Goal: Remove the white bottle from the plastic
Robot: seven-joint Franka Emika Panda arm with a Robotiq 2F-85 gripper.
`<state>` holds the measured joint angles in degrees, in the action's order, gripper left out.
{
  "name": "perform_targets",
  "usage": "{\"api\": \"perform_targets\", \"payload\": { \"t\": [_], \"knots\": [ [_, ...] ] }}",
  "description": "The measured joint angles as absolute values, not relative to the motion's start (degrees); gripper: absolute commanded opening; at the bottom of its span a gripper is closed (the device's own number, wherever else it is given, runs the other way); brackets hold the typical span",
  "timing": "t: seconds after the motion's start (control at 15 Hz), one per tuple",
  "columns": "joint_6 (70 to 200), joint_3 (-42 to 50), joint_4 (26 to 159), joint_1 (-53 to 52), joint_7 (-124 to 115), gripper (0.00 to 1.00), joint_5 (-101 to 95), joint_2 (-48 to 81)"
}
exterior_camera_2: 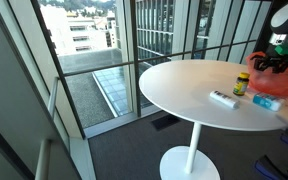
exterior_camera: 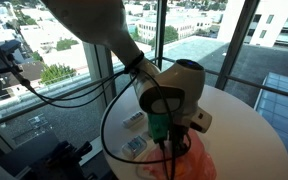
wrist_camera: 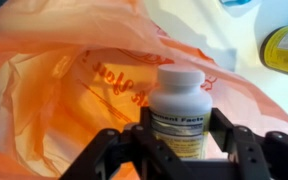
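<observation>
One white bottle (wrist_camera: 180, 100), pinched between the fingers of the gripper (wrist_camera: 180, 140), against one orange plastic bag (wrist_camera: 69, 90); one yellow bottle (wrist_camera: 286, 50), cut off at the edge; small label print unreadable

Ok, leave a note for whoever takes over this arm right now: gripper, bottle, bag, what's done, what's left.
Gripper: shut on the white bottle, one finger on each side.
White bottle: on its side in the grip, at the mouth of the orange plastic bag, which lies on the round white table.
Done: bottle grasped.
Left: lift it clear of the bag and set it on bare tabletop, probably away from the yellow-capped bottle.
</observation>
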<state>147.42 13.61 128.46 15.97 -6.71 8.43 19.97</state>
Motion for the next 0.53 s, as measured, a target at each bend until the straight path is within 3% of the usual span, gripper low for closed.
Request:
{"api": "perform_targets", "payload": {
  "t": [0.53],
  "knots": [
    [143.32, 13.95, 129.36, 14.94, -6.7, 0.35, 6.98, 14.01]
  ]
}}
